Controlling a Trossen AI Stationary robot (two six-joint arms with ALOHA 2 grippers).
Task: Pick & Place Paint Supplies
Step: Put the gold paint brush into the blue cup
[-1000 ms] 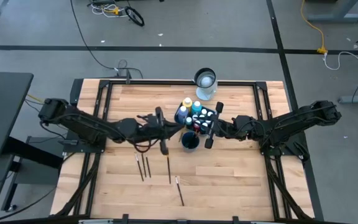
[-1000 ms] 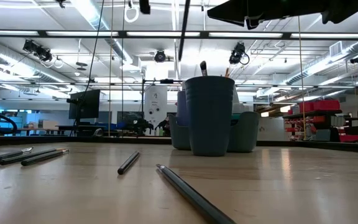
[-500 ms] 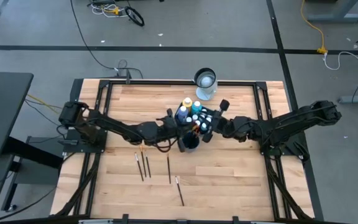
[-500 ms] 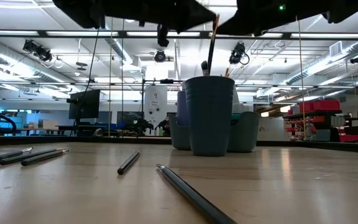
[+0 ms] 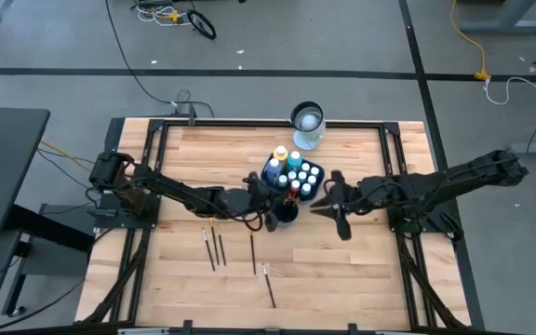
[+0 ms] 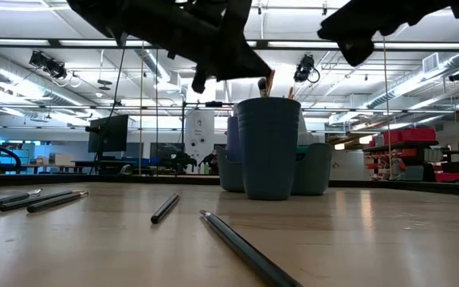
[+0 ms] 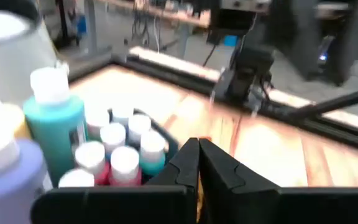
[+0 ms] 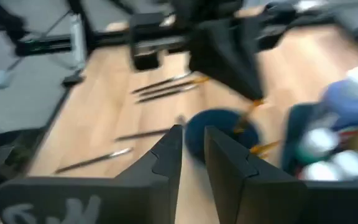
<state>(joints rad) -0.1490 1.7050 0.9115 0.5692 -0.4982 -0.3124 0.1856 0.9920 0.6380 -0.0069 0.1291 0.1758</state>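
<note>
Grey concrete floor with loose cables surrounds a pale wooden table point(image 5: 184, 154) framed by dark rails, and everything below is placed against the dark blue cup point(image 5: 285, 211) standing near the table's middle. Both dark arms reach in toward that cup from opposite table ends. Largest of the loose things, a clear glass jar point(image 5: 308, 126) stands well beyond the cup, near the table's far edge. Between jar and cup sits a dark tray point(image 5: 316, 173) packed with small paint bottles point(image 5: 301, 175), white caps upward, with a taller yellow bottle point(image 5: 280, 154) and a big blue-purple bottle point(image 5: 271, 169) on the tray's jar-ward side; the tray's near end is just beside the cup. The left gripper point(image 5: 264, 189) hangs just above the cup's rim on the left, its fingers point(image 7: 185, 163) clenched together, with an orange-tipped brush handle showing right at their tips; whether they actually pinch it I cannot tell. The right gripper point(image 5: 334, 207) hovers near the cup on the opposite side, its fingers point(image 8: 169, 152) set a narrow gap apart with nothing between them. Brush handles point(image 6: 265, 83) stick up out of the cup. Five thin dark brushes point(image 5: 218, 248) lie flat on the wood on the cup's near side, three close together and two more point(image 5: 253, 253) apart.
</note>
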